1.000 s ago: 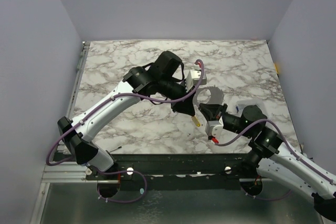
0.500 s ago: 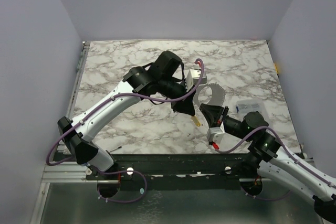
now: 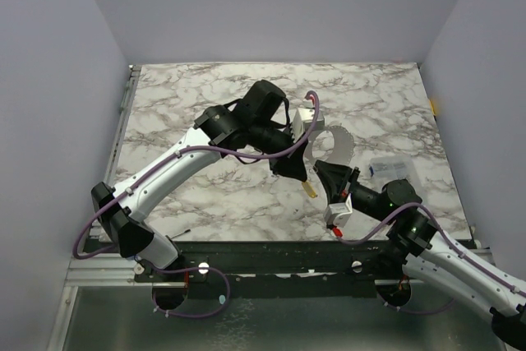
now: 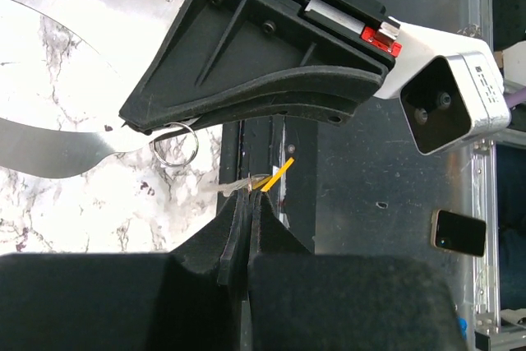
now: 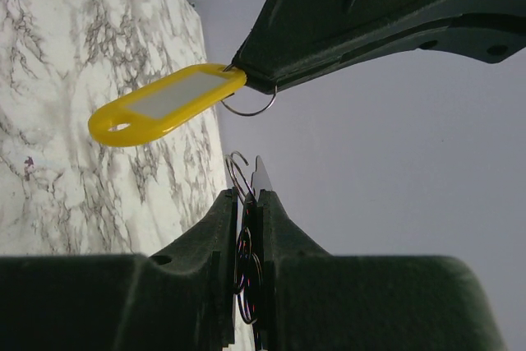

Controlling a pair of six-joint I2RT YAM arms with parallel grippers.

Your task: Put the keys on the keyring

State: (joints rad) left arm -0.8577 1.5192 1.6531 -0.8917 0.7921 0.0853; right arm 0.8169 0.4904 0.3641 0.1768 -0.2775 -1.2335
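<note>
The key piece (image 3: 309, 191) is a yellow tag with a small wire ring (image 5: 249, 107) at its end. My left gripper (image 3: 297, 175) is shut on it above the table's middle. It shows edge-on in the left wrist view (image 4: 279, 172) and flat in the right wrist view (image 5: 164, 104). The keyring (image 3: 343, 144) is a large flat grey hoop (image 4: 49, 150). My right gripper (image 3: 323, 172) is shut on its edge, along with thin wire rings (image 5: 238, 170) that stick out of its jaws. The two grippers' tips are almost touching.
A clear plastic box (image 3: 386, 167) lies on the marble table (image 3: 189, 113) to the right of the grippers. The table's dark front rail (image 3: 271, 248) runs just below them. Grey walls stand on three sides.
My right gripper and the grey hoop have stayed about where they were. The left gripper and yellow tag have hardly moved.
</note>
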